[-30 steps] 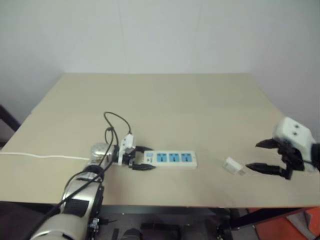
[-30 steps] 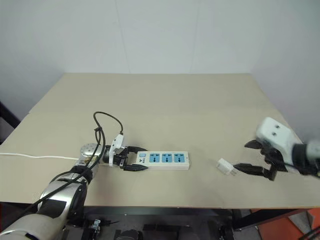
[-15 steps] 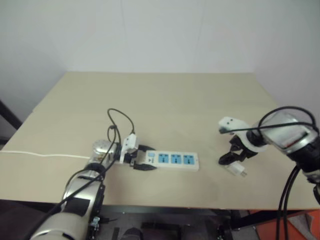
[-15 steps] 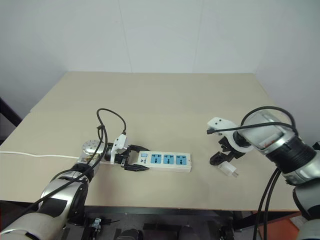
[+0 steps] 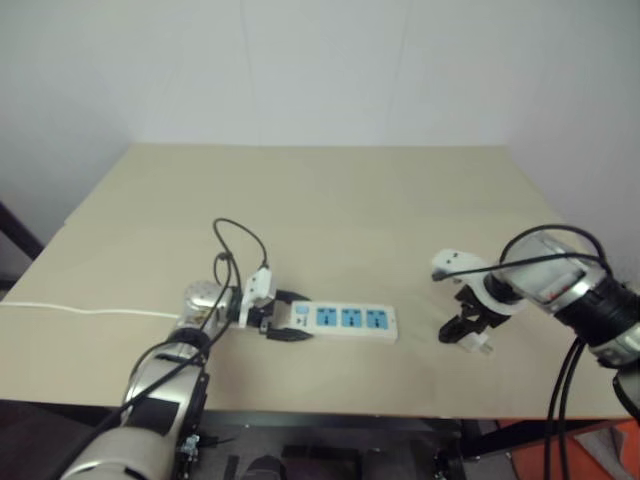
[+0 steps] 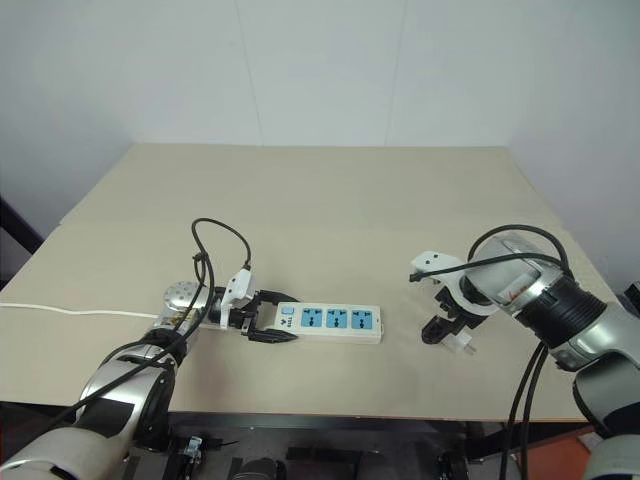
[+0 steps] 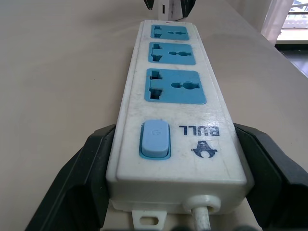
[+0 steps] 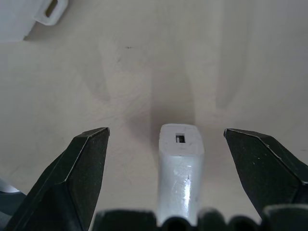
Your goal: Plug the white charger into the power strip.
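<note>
1. Pale walls rise behind a beige table that carries all the things.
2. Toward the table's near edge, at about 6 o'clock from its middle, lies the power strip, flat, with its three blue sockets facing up and its length running left to right.
3. Its thin white cord trails off toward 9 o'clock, to the table's left edge.
4. The left gripper is clenched on the power strip at the switch end; in the left wrist view one black finger presses each long side of the strip, with the blue switch between them.
5. The white charger lies on the table well apart from the power strip, at 3 o'clock from its far end.
6. The right gripper points steeply down over the white charger, released and spread wide.
7. In the right wrist view the white charger sits midway between the two fingers, touching neither, with bare table on each side.
8. Whether the fingertips touch the table cannot be told.
</note>
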Controlling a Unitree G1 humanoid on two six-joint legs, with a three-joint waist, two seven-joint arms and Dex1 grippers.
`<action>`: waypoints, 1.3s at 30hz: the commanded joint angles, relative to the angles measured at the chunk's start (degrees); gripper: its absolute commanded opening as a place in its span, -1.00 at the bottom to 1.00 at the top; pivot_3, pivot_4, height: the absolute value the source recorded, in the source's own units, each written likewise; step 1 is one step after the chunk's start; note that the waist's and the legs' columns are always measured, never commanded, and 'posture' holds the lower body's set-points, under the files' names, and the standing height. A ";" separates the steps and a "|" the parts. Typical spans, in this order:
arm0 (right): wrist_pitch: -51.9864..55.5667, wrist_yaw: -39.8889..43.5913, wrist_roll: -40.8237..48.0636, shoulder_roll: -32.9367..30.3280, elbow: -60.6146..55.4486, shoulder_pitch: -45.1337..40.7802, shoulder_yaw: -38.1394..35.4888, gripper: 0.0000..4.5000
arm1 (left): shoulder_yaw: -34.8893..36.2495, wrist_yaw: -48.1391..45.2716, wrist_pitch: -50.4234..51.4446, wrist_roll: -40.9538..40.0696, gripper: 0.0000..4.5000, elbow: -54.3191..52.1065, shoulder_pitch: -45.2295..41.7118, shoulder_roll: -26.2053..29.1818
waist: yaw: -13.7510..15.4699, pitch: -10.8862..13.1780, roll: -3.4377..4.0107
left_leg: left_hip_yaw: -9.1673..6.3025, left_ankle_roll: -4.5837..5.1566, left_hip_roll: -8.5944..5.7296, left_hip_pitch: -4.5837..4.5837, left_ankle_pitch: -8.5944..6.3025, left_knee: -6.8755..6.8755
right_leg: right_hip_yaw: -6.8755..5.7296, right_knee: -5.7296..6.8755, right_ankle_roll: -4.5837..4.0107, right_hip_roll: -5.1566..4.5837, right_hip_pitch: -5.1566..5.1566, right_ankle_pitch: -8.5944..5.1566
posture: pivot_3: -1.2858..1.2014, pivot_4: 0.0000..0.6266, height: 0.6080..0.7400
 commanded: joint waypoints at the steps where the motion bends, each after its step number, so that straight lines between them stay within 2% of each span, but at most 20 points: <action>1: 0.80 -0.83 -0.12 0.01 0.74 0.44 -1.78 1.00 | -2.30 -0.60 0.56 1.47 0.47 0.68 0.83 -0.33 | -0.01 0.00 0.00 | 0.00 0.00 0.00 0.00 0.00 0.00 | 0.00 0.00 0.00 0.00 0.00 0.00 | 0.03 -0.52 1.00; 4: 1.06 -1.51 0.27 0.75 2.35 0.78 -3.01 0.74 | -2.02 -0.60 0.32 1.92 0.47 1.12 1.01 -0.30 | -0.04 0.00 0.00 | 0.00 0.00 0.00 0.01 0.00 0.00 | -0.01 0.00 0.00 0.00 0.00 0.00 | 0.03 -0.52 1.00; 12: 0.41 -2.55 -0.73 0.90 3.55 1.37 -2.43 -0.50 | -0.62 -0.60 0.19 2.56 0.47 1.99 2.08 -0.30 | -0.11 0.00 0.00 | 0.00 0.00 0.00 0.01 0.00 0.00 | -0.01 0.00 0.01 0.00 0.00 -0.01 | 0.03 -0.52 1.00; 19: -1.93 -0.96 -0.46 -0.77 -0.61 0.81 -2.87 -0.50 | 0.08 -0.60 -0.04 3.21 0.47 2.21 2.90 -0.39 | -0.21 -0.03 0.04 | 0.00 0.00 0.00 0.02 0.00 -0.01 | -0.01 0.00 0.15 0.00 0.00 -0.09 | 0.03 -0.52 1.00; 24: -14.87 0.31 1.42 -0.35 -5.55 1.85 -13.50 -0.50 | 0.19 -0.60 -0.32 3.29 0.47 2.27 3.01 -0.40 | -0.29 -0.06 0.10 | 0.00 0.00 0.01 0.04 0.00 -0.01 | -0.01 0.01 0.36 0.01 0.01 -0.22 | 0.03 -0.52 1.00; 28: -28.86 0.77 8.37 7.61 0.62 5.62 -30.39 -0.50 | -0.60 -0.60 0.32 1.93 0.47 1.85 2.73 -0.50 | -0.27 -0.15 -0.05 | -0.02 0.00 0.00 0.08 0.00 -0.01 | -0.04 -0.05 0.37 0.00 0.13 -0.22 | 0.03 -0.52 1.00; 32: -37.11 3.27 14.56 15.77 3.87 9.01 -39.85 -0.50 | -0.47 -0.60 0.17 1.89 0.47 1.86 2.90 -0.20 | -0.23 -0.16 -0.06 | -0.07 0.00 0.01 0.10 0.00 -0.03 | -0.10 -0.04 0.03 0.01 0.17 -0.01 | 0.03 -0.52 1.00; 35: -39.12 3.88 18.40 22.97 5.33 10.96 -42.75 -0.50 | 0.02 -0.60 0.50 1.49 0.47 1.87 3.23 -0.21 | -0.30 -0.17 -0.05 | -0.07 0.01 0.01 0.11 0.00 -0.02 | -0.09 0.01 -0.04 0.01 0.16 0.03 | 0.03 -0.52 1.00; 39: -49.96 6.20 18.08 32.71 6.21 16.88 -42.41 -0.50 | -0.03 -0.60 0.72 1.17 0.47 1.70 3.55 -0.13 | -0.45 -0.23 -0.04 | -0.09 0.01 0.01 0.16 0.00 -0.04 | -0.09 0.04 -0.04 0.04 0.19 0.03 | 0.03 -0.52 1.00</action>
